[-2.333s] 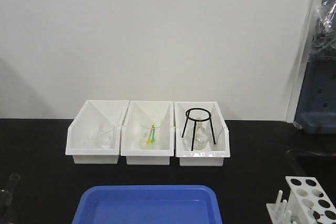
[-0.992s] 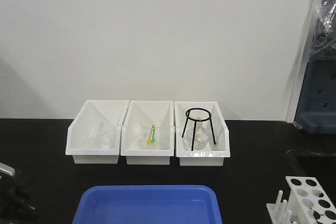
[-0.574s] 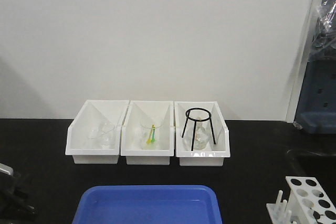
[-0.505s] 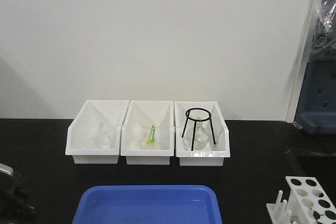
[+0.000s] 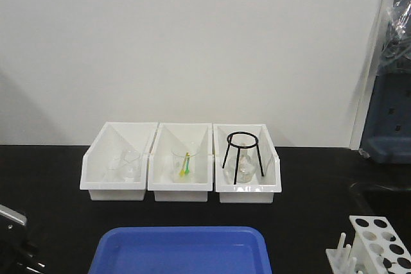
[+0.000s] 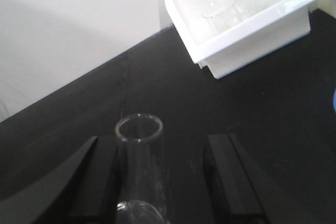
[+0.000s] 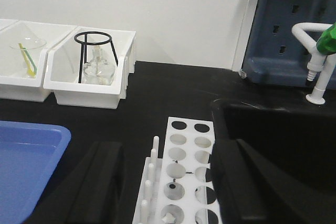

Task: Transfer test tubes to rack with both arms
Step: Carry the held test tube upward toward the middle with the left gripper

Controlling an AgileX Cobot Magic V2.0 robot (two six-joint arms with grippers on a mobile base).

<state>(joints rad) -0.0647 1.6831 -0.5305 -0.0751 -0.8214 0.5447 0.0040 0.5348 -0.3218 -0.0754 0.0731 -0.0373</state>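
At the front left corner of the black bench (image 5: 308, 213), the left gripper (image 6: 161, 142) is standing with its jaws spread wider than the two test tubes (image 6: 137, 174) showing between them. The clear tubes are sitting just beside the finger (image 6: 100, 182) on the left of the wrist view, with their open mouths pointing up. The other finger (image 6: 226, 182) is standing apart from them, so the claw is not clamping the glass. Near the front right corner, the right gripper (image 7: 168, 145) is hovering wide open over the white rack (image 7: 189, 153). One finger is showing on each side of the hole plate, and the upright pegs are running along the rack's left side. A blue tray (image 5: 180, 248) is sitting at the middle of the front edge. Three white bins (image 5: 180, 187) are standing in a row toward the back edge, and a sink (image 7: 273, 129) is lying at the right edge.
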